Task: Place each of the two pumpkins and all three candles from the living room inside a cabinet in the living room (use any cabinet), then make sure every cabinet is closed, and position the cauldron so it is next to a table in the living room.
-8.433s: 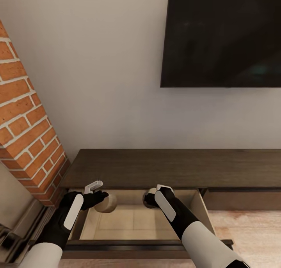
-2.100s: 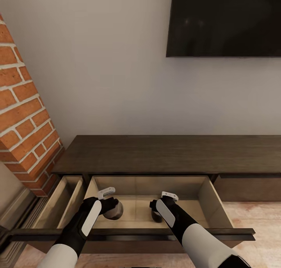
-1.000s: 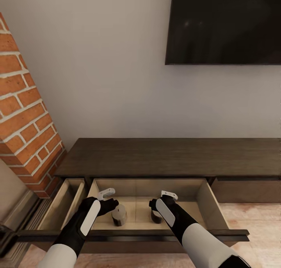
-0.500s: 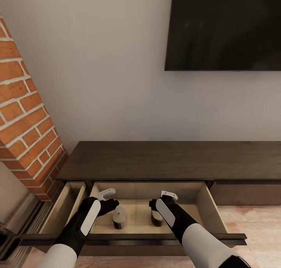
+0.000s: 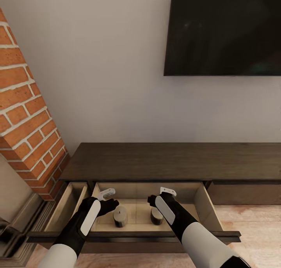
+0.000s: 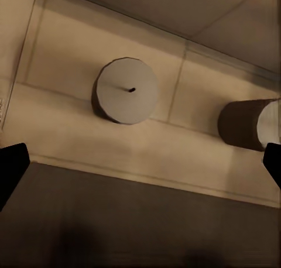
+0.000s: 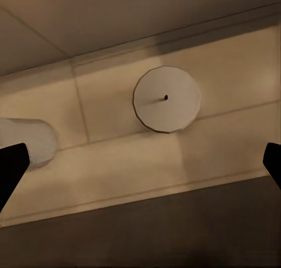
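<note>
Candles (image 5: 120,216) (image 5: 156,216) squat, beige, upright, dark wicks, apart in cabinet (image 5: 156,162) drawer, both grippers (image 5: 107,197) (image 5: 158,197) spread wide, empty

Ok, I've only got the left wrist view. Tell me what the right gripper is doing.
Observer: The right gripper is open, hovering above the second squat beige wax candle without touching it.
Operator: Now report the neighbouring drawers.
Observer: The narrow pale-lined drawer at the left end of the long dark brown wooden cabinet is pulled out as well.
Operator: Give me the one on the right.
Observer: That dark drawer front looks shut.
</note>
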`<state>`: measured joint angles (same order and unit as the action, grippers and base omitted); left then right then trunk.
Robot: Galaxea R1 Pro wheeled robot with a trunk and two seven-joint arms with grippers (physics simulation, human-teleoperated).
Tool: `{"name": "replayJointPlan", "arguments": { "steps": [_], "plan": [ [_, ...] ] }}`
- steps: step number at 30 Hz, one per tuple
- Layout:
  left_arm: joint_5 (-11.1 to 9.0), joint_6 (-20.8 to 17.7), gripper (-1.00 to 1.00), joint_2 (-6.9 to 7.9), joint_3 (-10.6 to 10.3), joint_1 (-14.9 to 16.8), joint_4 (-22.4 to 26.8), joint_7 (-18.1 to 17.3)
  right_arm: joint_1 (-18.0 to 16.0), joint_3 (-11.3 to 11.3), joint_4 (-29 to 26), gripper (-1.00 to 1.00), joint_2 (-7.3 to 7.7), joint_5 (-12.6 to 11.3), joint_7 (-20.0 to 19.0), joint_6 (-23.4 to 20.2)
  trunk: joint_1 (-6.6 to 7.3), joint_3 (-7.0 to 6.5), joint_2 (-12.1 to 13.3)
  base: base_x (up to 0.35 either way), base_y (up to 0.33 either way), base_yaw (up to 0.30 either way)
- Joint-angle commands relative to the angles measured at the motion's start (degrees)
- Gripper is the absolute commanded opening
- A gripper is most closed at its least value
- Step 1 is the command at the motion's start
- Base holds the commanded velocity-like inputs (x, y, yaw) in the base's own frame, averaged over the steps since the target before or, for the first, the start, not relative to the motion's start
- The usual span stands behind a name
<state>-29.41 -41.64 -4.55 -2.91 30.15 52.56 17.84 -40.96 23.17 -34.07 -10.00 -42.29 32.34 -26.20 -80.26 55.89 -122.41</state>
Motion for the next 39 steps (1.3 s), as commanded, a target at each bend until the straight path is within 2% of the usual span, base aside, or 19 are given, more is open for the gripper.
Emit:
{"name": "replayJointPlan", "arguments": {
  "steps": [1,8,27,39],
  "plan": [
    [0.0,-0.1,1.0,0.04,0.0,0.0,0.0,0.0,0.0,0.0,0.0,1.0,0.0,0.0,0.0,0.0,0.23,-0.18,0.4,-0.002,0.0,0.0],
    [-1.1,-1.4,1.0,0.13,0.0,0.0,0.0,0.0,0.0,0.0,0.0,1.0,0.0,-0.1,0.0,0.0,1.76,-1.44,3.2,-0.088,0.0,0.0],
    [-1.2,-1.5,1.0,0.29,-0.1,0.1,0.0,0.0,0.0,0.1,-0.1,1.0,0.0,0.0,0.0,0.4,5.94,-4.85,10.8,-0.012,0.0,-0.001],
    [-1.3,-1.6,1.0,0.39,-0.1,0.1,0.0,-0.1,0.0,0.0,-0.1,1.0,0.0,0.0,0.0,0.5,8.57,-7.41,15.7,-0.001,0.0,-0.171]
  ]
}}
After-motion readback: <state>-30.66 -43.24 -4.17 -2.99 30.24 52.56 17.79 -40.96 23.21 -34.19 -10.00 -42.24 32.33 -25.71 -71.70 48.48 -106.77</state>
